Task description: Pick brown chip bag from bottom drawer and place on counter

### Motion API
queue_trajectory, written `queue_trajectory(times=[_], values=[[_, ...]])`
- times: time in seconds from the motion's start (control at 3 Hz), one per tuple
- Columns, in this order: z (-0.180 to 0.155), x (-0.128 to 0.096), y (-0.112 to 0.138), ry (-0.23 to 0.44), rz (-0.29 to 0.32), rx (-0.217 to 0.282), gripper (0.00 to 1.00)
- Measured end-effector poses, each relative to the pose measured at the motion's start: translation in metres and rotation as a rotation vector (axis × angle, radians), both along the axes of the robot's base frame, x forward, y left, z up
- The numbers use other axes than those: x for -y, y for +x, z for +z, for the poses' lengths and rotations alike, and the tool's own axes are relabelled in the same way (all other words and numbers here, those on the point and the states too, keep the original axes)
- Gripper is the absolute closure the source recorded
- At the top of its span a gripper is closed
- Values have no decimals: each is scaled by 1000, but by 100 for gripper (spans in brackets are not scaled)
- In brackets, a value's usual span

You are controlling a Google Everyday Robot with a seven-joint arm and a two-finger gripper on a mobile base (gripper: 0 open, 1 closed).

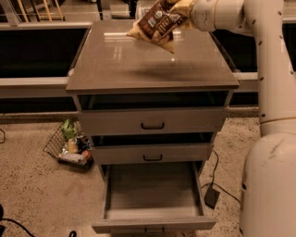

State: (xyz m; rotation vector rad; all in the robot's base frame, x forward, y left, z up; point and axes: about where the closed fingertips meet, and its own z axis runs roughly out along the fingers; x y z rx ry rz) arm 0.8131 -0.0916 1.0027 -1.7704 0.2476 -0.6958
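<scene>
The brown chip bag [157,22] hangs tilted in the air above the far half of the counter [138,65], casting a shadow on the slab. My gripper [181,7] is at the top edge of the view, shut on the bag's upper right end. The white arm [273,69] comes in from the right. The bottom drawer [152,196] is pulled out wide and its inside shows bare. The two upper drawers [152,122] are pushed in, each with a dark gap above it.
A wire basket [69,147] with packets lies on the floor left of the cabinet. A small black box [212,196] and its cable lie on the floor to the right. My white upper arm stands close at the right.
</scene>
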Motion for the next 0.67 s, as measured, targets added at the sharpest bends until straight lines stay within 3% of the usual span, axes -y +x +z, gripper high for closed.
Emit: queue_trajectory(times=[0.33, 0.67], values=[[-14, 0, 16, 10, -17, -47, 82], [-29, 4, 28, 13, -38, -99, 59]])
